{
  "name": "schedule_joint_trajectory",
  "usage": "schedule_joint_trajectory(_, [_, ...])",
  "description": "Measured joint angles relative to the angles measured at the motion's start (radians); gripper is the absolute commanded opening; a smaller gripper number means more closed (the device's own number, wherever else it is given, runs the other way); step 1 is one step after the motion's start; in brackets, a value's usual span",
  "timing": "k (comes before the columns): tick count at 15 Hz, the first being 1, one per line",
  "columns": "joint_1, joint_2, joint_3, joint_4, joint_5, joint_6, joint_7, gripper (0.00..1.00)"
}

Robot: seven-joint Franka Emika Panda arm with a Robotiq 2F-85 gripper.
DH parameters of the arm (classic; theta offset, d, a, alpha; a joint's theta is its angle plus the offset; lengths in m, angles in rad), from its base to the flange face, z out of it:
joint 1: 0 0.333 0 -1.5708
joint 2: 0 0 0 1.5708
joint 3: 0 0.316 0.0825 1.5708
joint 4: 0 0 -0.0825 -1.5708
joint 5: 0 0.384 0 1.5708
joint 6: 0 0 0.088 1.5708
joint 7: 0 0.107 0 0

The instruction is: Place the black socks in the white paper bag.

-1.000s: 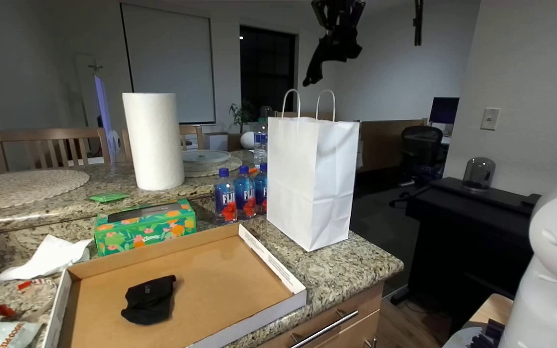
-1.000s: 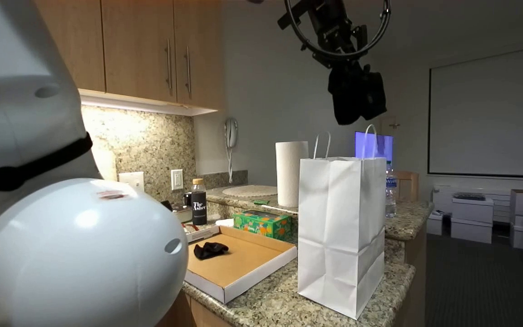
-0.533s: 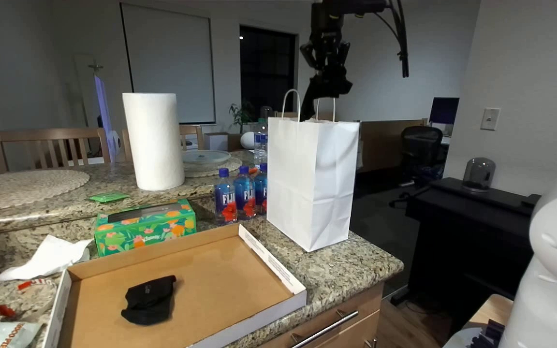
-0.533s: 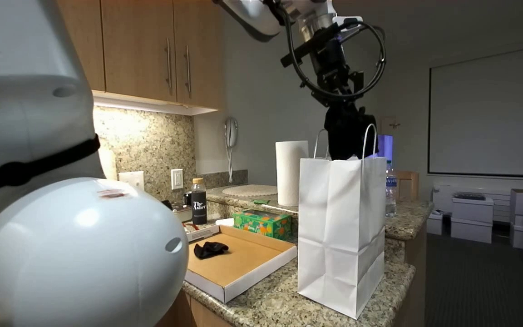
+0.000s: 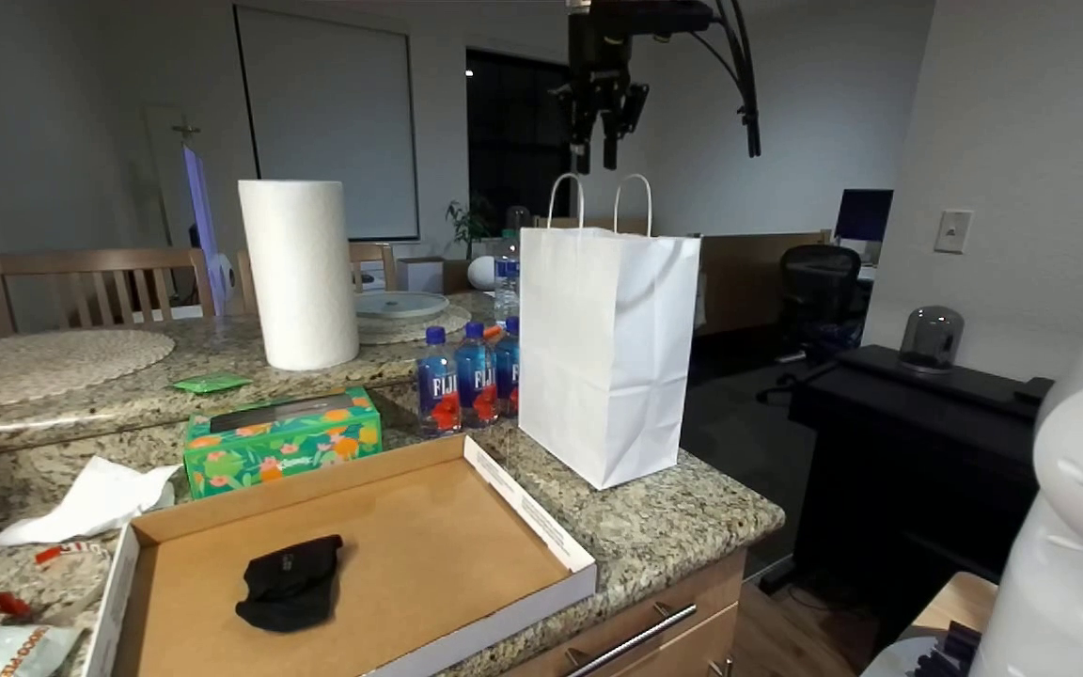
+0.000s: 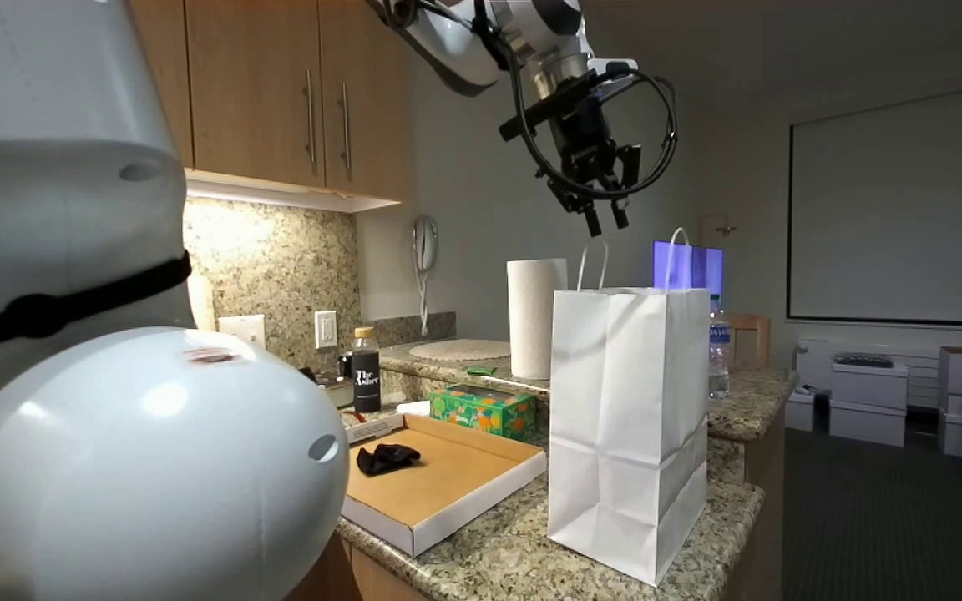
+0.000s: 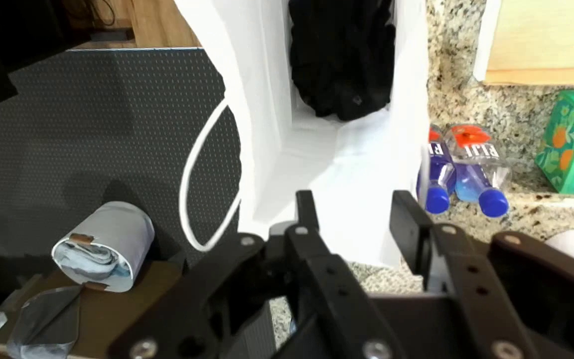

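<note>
Inside the white paper bag (image 5: pixel 565 329), upright on the counter, the wrist view shows a black bundle of black socks (image 7: pixel 343 60) lying at the bottom. Another black sock (image 5: pixel 288 585) lies crumpled in the shallow cardboard tray (image 5: pixel 429 527). My gripper (image 6: pixel 607 222) hangs just above the bag's handles in both exterior views. In the wrist view its two fingers stand apart over the bag's mouth, with only white paper and counter visible between them. The bag's loop handle (image 7: pixel 187 174) stands out to one side in that view.
Small water bottles (image 5: pixel 476 376) stand close beside the bag. A paper towel roll (image 5: pixel 302 273) is on the raised ledge behind, and a green tissue box (image 5: pixel 283 447) sits at the tray's back edge. The counter's edge (image 5: pixel 767 517) is near the bag.
The gripper came down to the bag's mouth carrying a black sock, then shifted sideways. Its fingers have parted and the sock is gone from them. The tray's sock has not moved.
</note>
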Motion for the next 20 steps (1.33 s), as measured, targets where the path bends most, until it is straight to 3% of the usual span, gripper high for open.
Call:
schedule_joint_trajectory(4, [0.009,-0.038,0.019,0.093,0.016,-0.020,0.016,0.99])
schedule_joint_trajectory(9, [0.115,-0.054,0.168,0.218,0.028,-0.061,0.050,1.00])
schedule_joint_trajectory(14, [0.239,0.098,0.318,0.251,0.060,-0.051,0.081,1.00])
schedule_joint_trajectory(17, [0.303,0.237,0.357,0.244,0.058,0.003,0.118,1.00])
schedule_joint_trajectory(20, [0.355,0.372,0.353,0.201,0.056,0.108,0.178,1.00])
